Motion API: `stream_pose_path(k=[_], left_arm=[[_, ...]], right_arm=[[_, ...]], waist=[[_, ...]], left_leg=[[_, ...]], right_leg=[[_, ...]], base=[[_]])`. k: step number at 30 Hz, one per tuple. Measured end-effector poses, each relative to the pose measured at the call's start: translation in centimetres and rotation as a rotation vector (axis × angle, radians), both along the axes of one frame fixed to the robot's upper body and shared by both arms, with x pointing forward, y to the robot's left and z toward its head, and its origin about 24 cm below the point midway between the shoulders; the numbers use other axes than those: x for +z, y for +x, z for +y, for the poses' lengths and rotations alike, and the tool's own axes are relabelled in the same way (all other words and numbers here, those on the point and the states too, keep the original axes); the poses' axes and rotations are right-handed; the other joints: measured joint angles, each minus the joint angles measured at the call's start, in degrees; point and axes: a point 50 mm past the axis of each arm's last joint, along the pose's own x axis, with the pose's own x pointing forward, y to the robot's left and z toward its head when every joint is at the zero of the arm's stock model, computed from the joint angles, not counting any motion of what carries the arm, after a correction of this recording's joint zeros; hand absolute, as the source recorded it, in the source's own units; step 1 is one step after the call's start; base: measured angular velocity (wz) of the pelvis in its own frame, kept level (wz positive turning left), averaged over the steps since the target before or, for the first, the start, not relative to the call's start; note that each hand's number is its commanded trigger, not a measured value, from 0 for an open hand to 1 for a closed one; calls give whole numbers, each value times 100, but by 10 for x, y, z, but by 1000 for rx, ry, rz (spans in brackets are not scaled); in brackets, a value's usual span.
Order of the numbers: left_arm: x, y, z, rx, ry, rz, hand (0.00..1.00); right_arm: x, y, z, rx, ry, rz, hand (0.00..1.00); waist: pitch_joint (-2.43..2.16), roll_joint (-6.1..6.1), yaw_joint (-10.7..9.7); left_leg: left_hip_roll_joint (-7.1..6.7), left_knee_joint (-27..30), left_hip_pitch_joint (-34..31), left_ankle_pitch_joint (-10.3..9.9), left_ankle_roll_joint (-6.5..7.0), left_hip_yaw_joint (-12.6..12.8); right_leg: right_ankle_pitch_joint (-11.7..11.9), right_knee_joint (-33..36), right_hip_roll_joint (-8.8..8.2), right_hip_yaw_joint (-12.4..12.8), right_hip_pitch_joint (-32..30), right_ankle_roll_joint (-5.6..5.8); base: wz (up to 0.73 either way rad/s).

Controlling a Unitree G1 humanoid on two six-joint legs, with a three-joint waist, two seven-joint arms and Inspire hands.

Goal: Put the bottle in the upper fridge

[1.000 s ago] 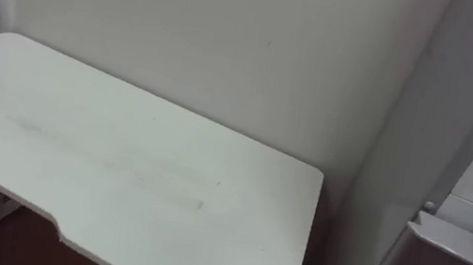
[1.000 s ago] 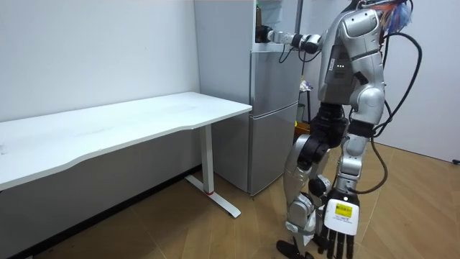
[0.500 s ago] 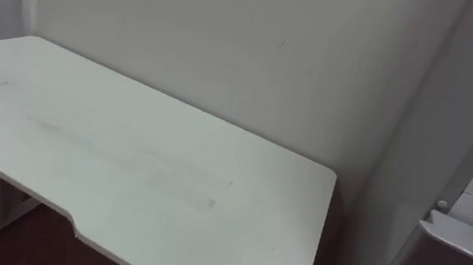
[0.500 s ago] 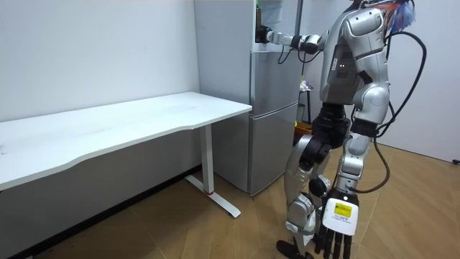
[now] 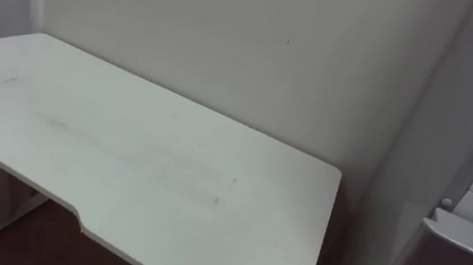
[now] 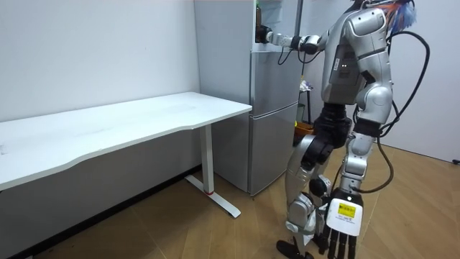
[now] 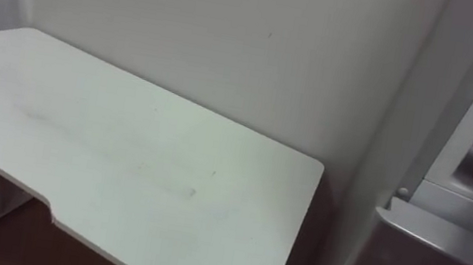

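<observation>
The robot is standing before a tall grey two-door fridge (image 6: 274, 108) on a brown wooden floor (image 6: 180, 234). A long white rectangular surface (image 5: 137, 160) is stretching along the pale wall (image 5: 233, 37), running in the eye views from 9 o'clock to the centre, its end just beside the fridge at 3 o'clock. The right hand (image 6: 263, 34) is reaching into the open upper compartment. I cannot tell whether its fingers are grasping the bottle, which is not distinguishable from the dark shape there. The left hand (image 6: 339, 229) is hanging by the leg, fingers released and straight.
</observation>
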Motion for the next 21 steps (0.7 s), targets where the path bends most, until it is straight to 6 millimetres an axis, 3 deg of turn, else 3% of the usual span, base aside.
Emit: stream_pose_path(k=[2, 4, 5, 15, 21], left_arm=[[0, 0, 1, -5, 1, 1, 0], [1, 1, 1, -1, 0, -4, 0], [1, 2, 1, 6, -3, -11, 0], [-1, 26, -2, -28, -29, -85, 0], [1, 26, 2, -44, -22, -87, 0]], right_arm=[[1, 1, 1, 0, -4, -1, 100], [1, 2, 1, -3, -3, 0, 22], [0, 2, 1, -6, -6, -2, 2], [8, 7, 2, -15, 25, -30, 0], [8, 9, 4, 41, 24, -34, 0]], waist=[[1, 0, -3], [3, 2, -3], [4, 0, -3], [32, 12, -31], [31, 9, -47]], left_leg=[[3, -1, -25, 3, -2, 7], [4, -4, -29, 4, -3, 10], [4, -4, -29, 4, -3, 9], [26, 74, -181, 6, -7, 16], [44, 34, -121, 6, -7, 101]], right_leg=[[0, 9, 0, 4, -19, 0], [2, 8, 0, 5, -24, -1], [1, 8, -1, 3, -23, 0], [-6, 91, -7, 8, -220, -12], [-6, 91, -7, 72, -215, -12]], base=[[-2], [-2], [0], [-1], [-5]])
